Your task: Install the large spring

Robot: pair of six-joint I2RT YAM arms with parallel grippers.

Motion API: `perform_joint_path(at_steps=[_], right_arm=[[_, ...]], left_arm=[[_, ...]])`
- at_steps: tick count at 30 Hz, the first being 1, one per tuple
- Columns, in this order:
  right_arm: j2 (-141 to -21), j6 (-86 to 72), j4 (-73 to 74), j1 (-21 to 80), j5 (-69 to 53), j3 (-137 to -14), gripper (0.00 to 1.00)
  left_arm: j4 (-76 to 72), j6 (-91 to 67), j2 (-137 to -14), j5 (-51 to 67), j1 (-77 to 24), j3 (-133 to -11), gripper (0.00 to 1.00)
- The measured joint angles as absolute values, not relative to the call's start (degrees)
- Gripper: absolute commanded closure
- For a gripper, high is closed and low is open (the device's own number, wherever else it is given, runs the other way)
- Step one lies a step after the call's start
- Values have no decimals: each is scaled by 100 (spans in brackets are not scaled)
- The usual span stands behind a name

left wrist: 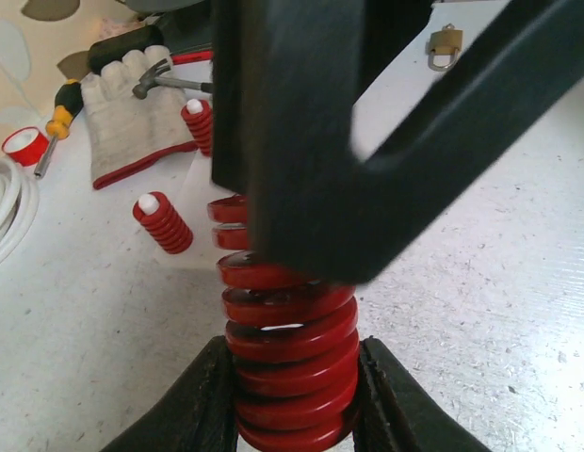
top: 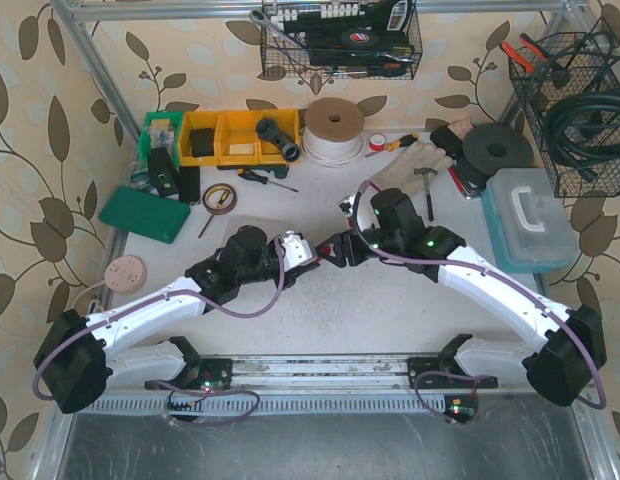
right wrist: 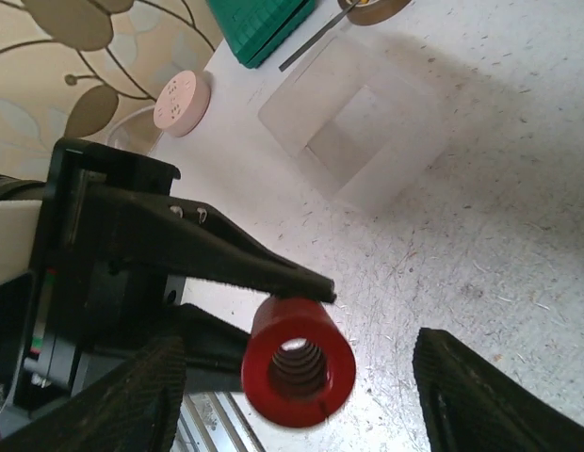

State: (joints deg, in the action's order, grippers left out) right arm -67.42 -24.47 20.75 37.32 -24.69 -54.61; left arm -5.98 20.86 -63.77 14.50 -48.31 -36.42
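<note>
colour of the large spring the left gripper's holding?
Solid red large spring; clearest in the left wrist view, clamped in the left gripper.

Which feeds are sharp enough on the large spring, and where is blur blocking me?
Left wrist: large spring sharp in the left tool; a finger of the right tool looms dark and blurred across the upper frame. Right wrist: spring end crisp, evenly lit. Top external: clear, no glare.

The left arm (top: pixel 140 305) and right arm (top: pixel 498 282) share one build: white link shells, black joint housings, black textured jaws. A purple cable (top: pixel 245 313) trails each; small green lights (top: pixel 427 243) glow on joints.
</note>
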Motion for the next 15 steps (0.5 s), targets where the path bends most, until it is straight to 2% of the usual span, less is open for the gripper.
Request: perform_joint_path(at_steps=[3, 7, 11, 12, 13, 15], right_arm=[[-6908, -2462, 1986, 3830, -2495, -5478, 37], [-7070, -2512, 1894, 3938, -2539, -5478, 51], [-7085, -2558, 1793, 3964, -2532, -5478, 83], [-7078, -2578, 1793, 3951, -2504, -5474, 91], [-7067, -2563, 1785, 3942, -2480, -5474, 100], [-7011, -2539, 1769, 3946, -2423, -5446, 100]], left_arm=[[-598, 2126, -6377, 1518, -4884, -3642, 100], [-593, 2163, -6377, 1516, -4919, -3642, 100], [-596, 2180, -6377, 1509, -4923, -3642, 98], [-598, 2185, -6372, 1498, -4923, -3642, 92], [-607, 2187, -6372, 1481, -4923, -3642, 81], [-624, 2169, -6372, 1450, -4921, -3642, 63]])
